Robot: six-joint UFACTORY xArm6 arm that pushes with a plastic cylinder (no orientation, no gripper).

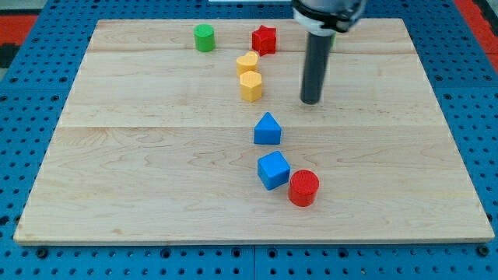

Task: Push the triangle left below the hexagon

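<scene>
Not started: your blue triangle [267, 130] sits untouched, below-right of the yellow hexagon [250, 86]. My tip [311, 101], no pincer fitted, stands upper-right, apart.

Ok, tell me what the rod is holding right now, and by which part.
Nothing is held. My tip stands free on the board, touching no block, up and to the view's right of the blue triangle and right of the yellow hexagon.

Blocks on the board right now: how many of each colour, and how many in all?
Green: 2, the green cylinder and a green block partly hidden behind the rod.
Red: 2, the red star and red cylinder.
Yellow: 2, the yellow heart and yellow hexagon.
Blue: 2, the blue triangle and blue cube.
Total: 8 blocks.
</scene>
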